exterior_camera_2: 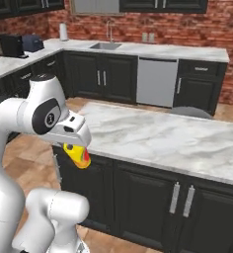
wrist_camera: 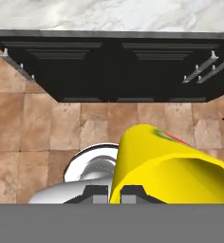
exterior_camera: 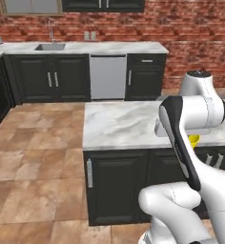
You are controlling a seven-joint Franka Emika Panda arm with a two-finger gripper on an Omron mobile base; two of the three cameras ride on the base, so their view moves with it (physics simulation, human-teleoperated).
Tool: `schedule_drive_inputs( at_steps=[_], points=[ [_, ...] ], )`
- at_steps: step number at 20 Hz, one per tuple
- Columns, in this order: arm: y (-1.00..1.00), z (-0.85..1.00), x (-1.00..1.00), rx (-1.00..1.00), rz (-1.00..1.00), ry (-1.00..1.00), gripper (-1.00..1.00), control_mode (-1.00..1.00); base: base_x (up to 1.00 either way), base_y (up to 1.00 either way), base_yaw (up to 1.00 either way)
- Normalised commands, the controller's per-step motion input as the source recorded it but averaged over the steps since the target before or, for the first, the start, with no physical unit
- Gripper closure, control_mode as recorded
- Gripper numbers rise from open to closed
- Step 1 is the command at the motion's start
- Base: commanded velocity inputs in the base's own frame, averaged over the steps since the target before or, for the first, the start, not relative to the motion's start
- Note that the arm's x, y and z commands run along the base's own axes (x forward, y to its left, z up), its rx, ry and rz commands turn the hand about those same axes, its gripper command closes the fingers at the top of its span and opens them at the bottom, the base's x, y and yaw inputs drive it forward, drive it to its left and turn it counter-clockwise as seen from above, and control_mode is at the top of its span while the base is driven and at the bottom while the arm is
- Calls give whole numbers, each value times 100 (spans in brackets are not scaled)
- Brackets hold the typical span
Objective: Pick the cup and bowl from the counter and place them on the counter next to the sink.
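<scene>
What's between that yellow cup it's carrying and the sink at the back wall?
In the right base view, the cup and sink are separated by the island counter, bare tiled floor and dark cabinet fronts.

The island counter (exterior_camera_2: 153,136) is white marble with grey veins over black cabinet fronts (exterior_camera_2: 153,197); its top shows nothing lying on it. Behind it, the wall counter (exterior_camera: 109,47) runs along the brick wall, holding the sink (exterior_camera: 50,46) and, left of that, a paper-towel roll (exterior_camera_2: 63,31). Brown tile floor (exterior_camera: 33,167) lies between them.

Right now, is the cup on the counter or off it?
Off it: the cup hangs in the shut gripper, beside the counter edge, above the floor.
</scene>
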Motion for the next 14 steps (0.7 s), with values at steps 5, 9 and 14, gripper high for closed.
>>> schedule_drive_inputs(
  at_steps=[5,9,14],
  points=[
    [0,0,0,0,0,0,100,100,33,100,-4],
    [0,0,0,0,0,0,100,100,37,100,-4],
    [0,0,0,0,0,0,100,100,56,100,-2]
  ],
)
